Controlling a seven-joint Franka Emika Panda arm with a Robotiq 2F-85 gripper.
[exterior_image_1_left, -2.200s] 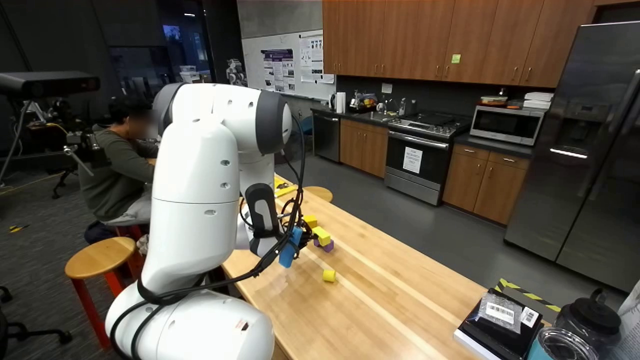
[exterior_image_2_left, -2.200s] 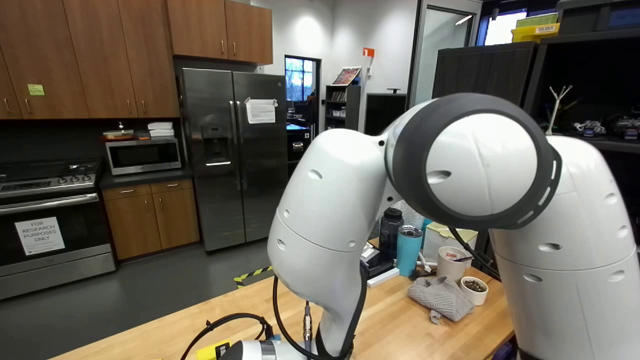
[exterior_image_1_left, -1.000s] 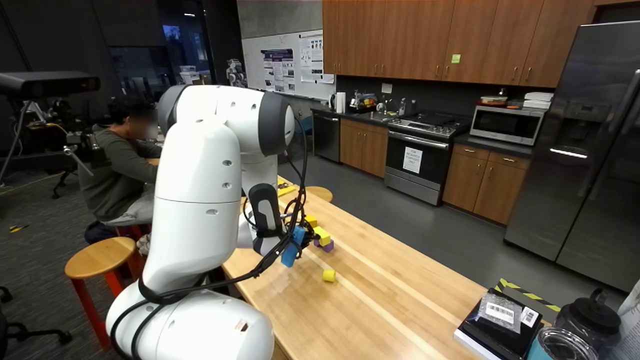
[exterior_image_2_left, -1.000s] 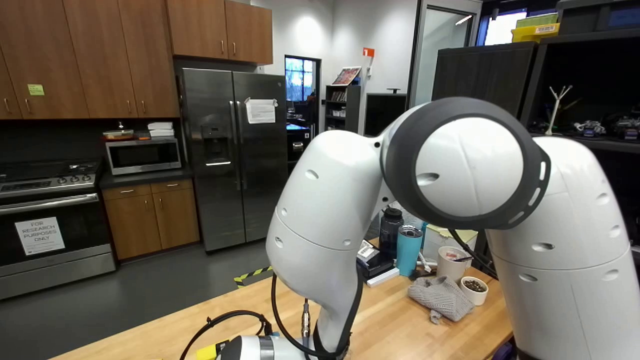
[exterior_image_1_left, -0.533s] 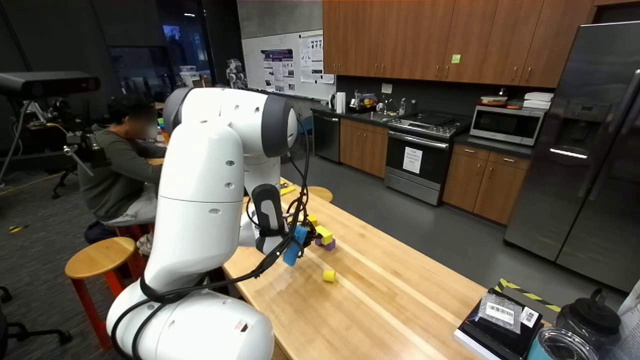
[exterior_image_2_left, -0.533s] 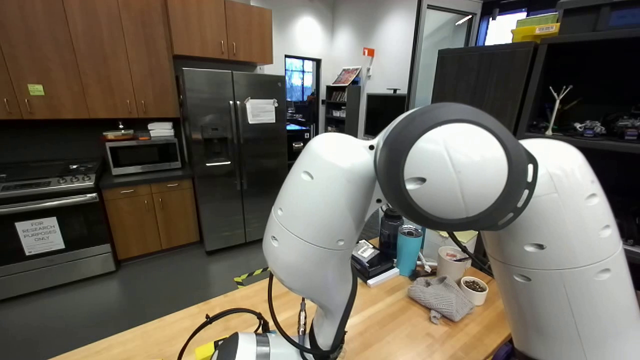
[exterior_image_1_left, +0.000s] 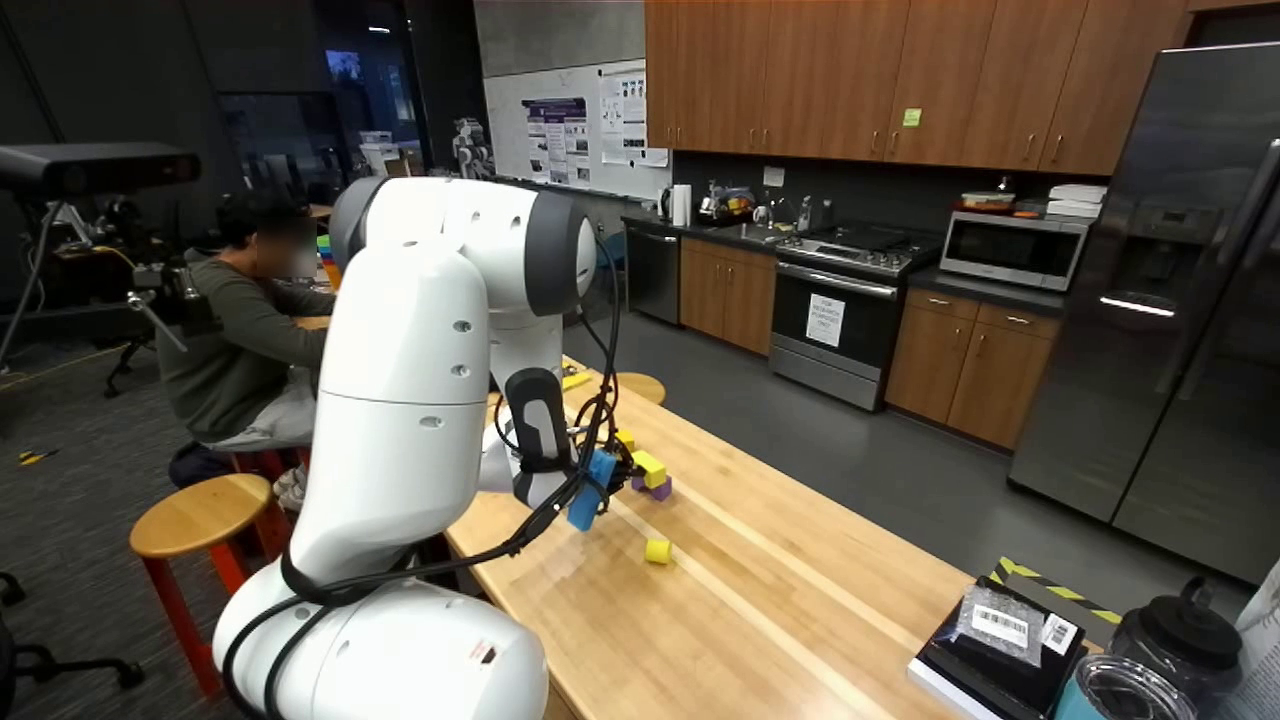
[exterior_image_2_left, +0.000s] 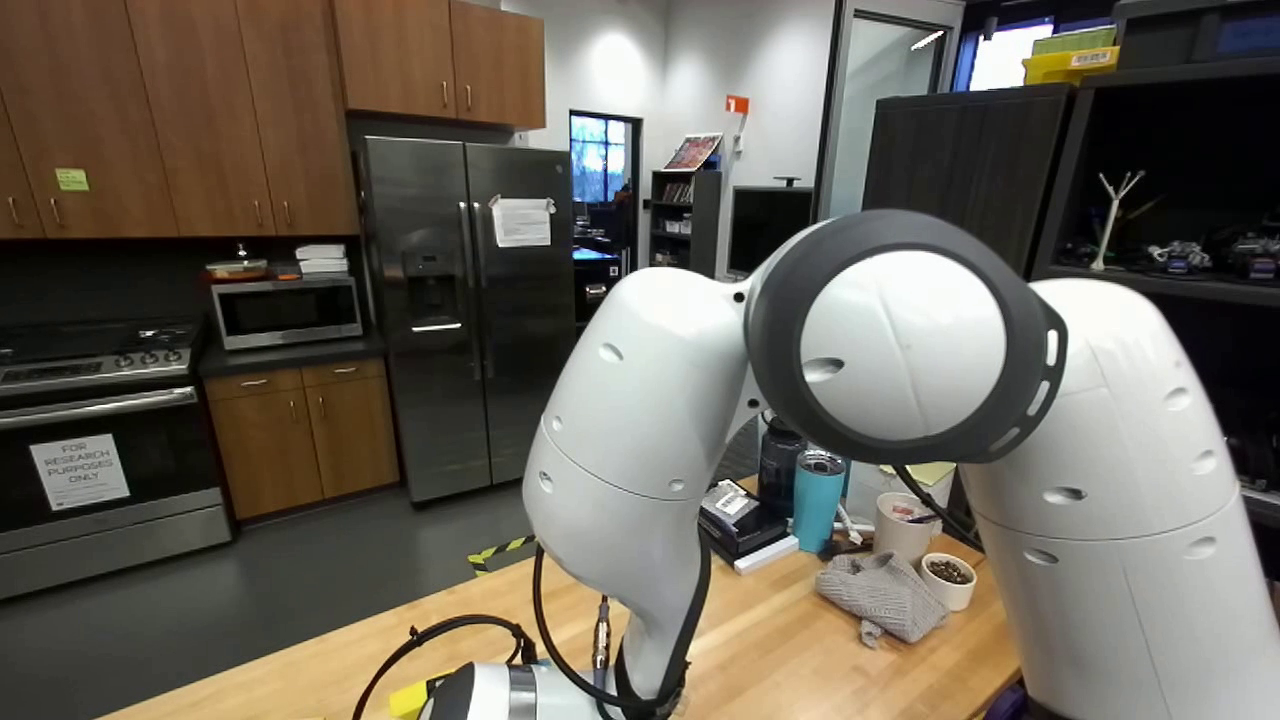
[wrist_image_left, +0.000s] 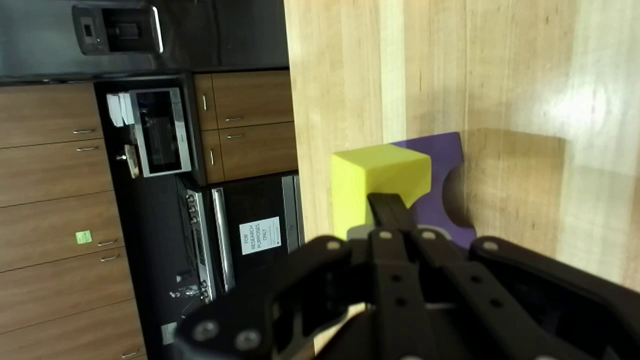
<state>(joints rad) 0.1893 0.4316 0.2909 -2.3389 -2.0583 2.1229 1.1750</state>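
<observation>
My gripper (wrist_image_left: 390, 207) is shut, its fingertips together with nothing between them. In the wrist view the tips overlap the near face of a yellow block (wrist_image_left: 349, 185) and seem to touch it. The yellow block sits on a purple block (wrist_image_left: 442, 155) with a round notch. In an exterior view the gripper (exterior_image_1_left: 622, 470) is beside the yellow block (exterior_image_1_left: 649, 468) and the purple block (exterior_image_1_left: 659, 488) under it. Another yellow block (exterior_image_1_left: 625, 440) lies just beyond. A yellow cylinder (exterior_image_1_left: 658, 551) lies nearer on the wooden table (exterior_image_1_left: 760, 610).
A black box (exterior_image_1_left: 1000, 630), a teal tumbler (exterior_image_2_left: 818, 500), a dark bottle (exterior_image_2_left: 781, 460), a grey cloth (exterior_image_2_left: 882, 595), a white cup (exterior_image_2_left: 900, 530) and a small bowl (exterior_image_2_left: 948, 590) stand at one table end. A person (exterior_image_1_left: 240, 340) sits beyond the arm near a stool (exterior_image_1_left: 200, 510).
The arm and shut gripper have moved slightly rightward in the exterior view with the block stack. The yellow and purple blocks have shifted a little the same way. The yellow cylinder has not moved.
</observation>
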